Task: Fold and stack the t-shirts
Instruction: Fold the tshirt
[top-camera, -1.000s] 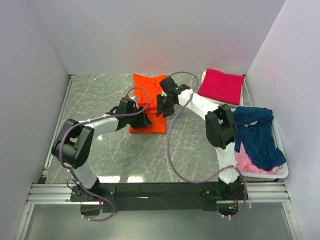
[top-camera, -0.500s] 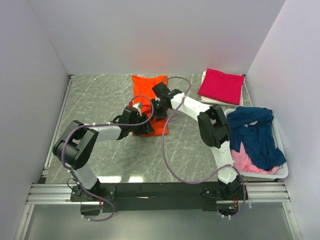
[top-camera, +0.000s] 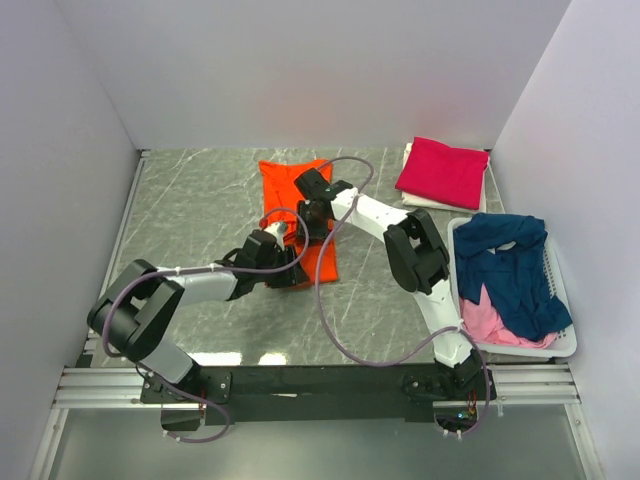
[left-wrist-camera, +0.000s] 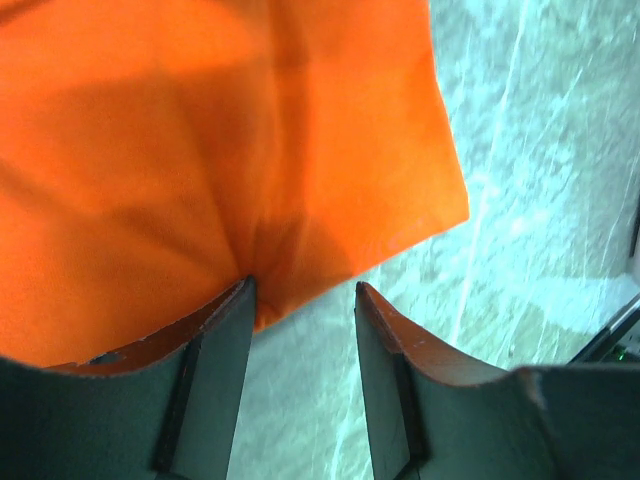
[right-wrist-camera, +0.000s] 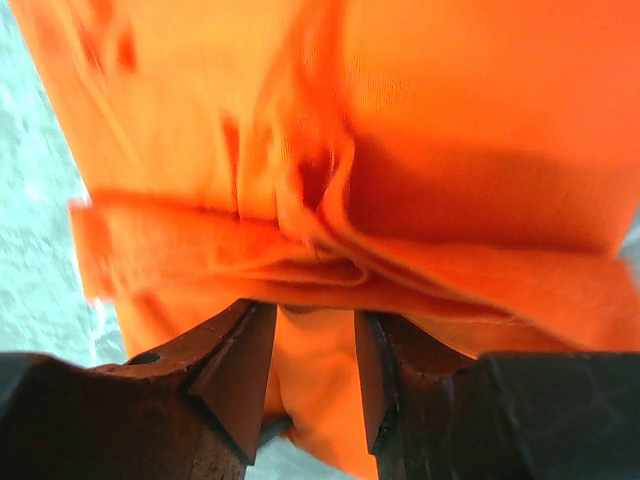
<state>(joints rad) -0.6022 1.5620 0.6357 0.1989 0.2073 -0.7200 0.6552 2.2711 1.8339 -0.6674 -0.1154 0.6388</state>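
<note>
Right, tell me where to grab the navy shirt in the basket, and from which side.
Pinch a raised fold near the middle of the heap, coming straight down from above. The navy t-shirt lies crumpled on top of the pale pink t-shirt, and the walls of the white basket would probably block a sideways approach.

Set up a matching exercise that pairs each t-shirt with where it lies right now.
Things:
1. orange t-shirt
2. magenta t-shirt
3. navy t-shirt
4. pale pink t-shirt

Places:
A. on top in the white basket
B. folded at the far right of the table
C. laid out near the table's middle
D. in the basket, mostly under another shirt

Pairs: 1-C; 2-B; 3-A; 4-D
</note>
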